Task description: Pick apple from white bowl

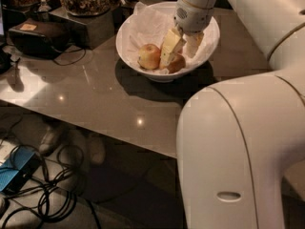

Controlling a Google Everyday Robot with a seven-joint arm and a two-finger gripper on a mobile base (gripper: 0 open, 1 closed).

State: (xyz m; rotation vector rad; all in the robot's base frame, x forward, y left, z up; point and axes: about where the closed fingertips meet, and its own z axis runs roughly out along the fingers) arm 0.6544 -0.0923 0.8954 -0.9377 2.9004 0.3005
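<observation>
The white bowl point(125, 41) stands on the grey table, lined with crumpled white paper. My gripper point(181, 51) reaches down into it from above, open. Its left finger point(169, 46) and right finger point(193, 44) stand on either side of the apple point(177, 63), golden with an orange-red blush, which the left finger partly hides. A paler yellow apple point(149, 56) lies just left of it in the bowl.
A black case point(35, 35) and a dark stand with jars of snacks point(88, 4) are at the table's back left. My white arm housing point(243, 147) fills the right foreground. Cables and a blue box point(16, 171) lie on the floor below the table edge.
</observation>
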